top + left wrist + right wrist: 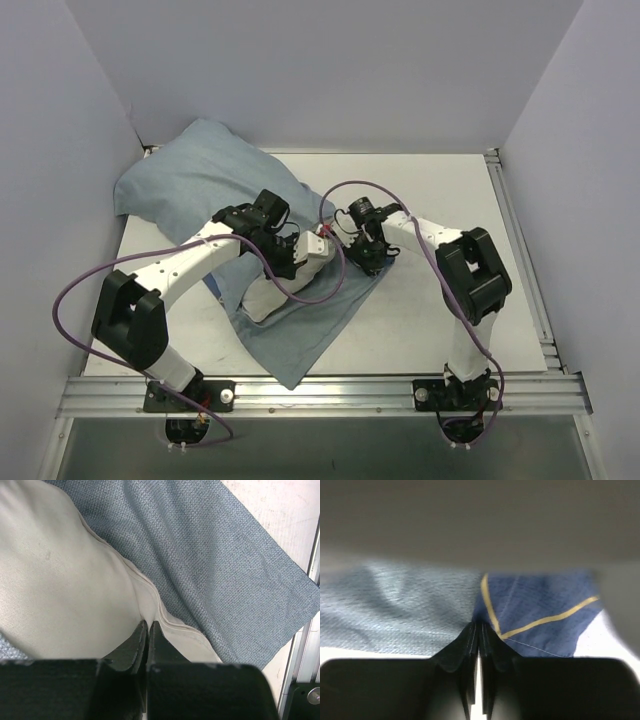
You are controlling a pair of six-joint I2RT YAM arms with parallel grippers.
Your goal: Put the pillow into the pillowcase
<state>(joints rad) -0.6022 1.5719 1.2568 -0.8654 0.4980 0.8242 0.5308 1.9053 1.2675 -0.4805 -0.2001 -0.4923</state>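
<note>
The pillow (65,580) lies at the middle of the table (440,330), partly on the pillowcase (200,175). Only a white patch of it shows from above, beneath the left arm. Its seamed edge runs diagonally across the left wrist view, with grey-blue cloth beside it. The pillowcase stretches from the far left corner, where it is bunched, to a flat corner at the near edge.

The left gripper (148,625) has its fingers pressed together on the pillow's seamed edge. The right gripper (479,627), just right of the left one, pinches a fold of the pillowcase where the pale side meets the navy side with cream lines.
</note>
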